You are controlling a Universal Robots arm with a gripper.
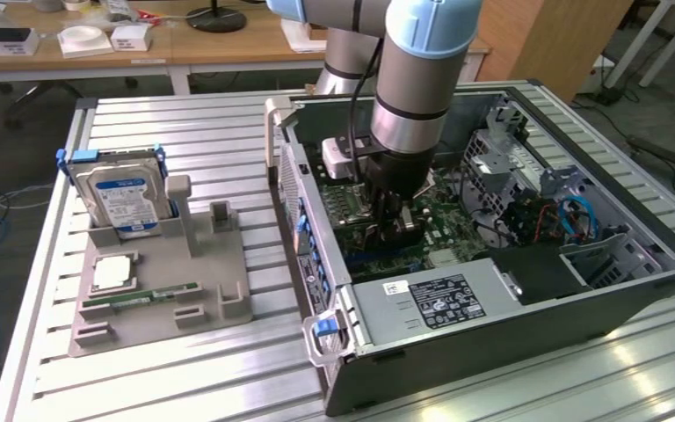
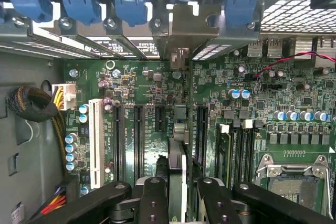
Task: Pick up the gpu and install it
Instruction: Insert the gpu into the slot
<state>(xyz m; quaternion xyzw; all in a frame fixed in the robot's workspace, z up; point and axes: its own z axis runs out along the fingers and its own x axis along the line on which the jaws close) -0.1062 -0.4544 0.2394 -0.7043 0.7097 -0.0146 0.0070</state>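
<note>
My gripper (image 2: 181,190) is shut on the gpu (image 2: 177,153), a thin card seen edge-on between the two black fingers (image 2: 152,198). The card stands upright over the green motherboard (image 2: 294,98), in line with the black expansion slots (image 2: 137,135). Its metal bracket (image 2: 185,30) sits at the case's rear slot openings, under the blue latches (image 2: 131,1). In the exterior view the gripper (image 1: 394,227) reaches down inside the open computer case (image 1: 619,290), and the arm hides the card.
Beside the case, on the exterior view's left, a grey fixture (image 1: 214,303) holds a hard drive (image 1: 124,195), a green memory stick (image 1: 141,296) and a square chip (image 1: 112,272). Inside the case are the power supply (image 1: 438,301), cables (image 2: 31,103) and the CPU socket (image 2: 294,179).
</note>
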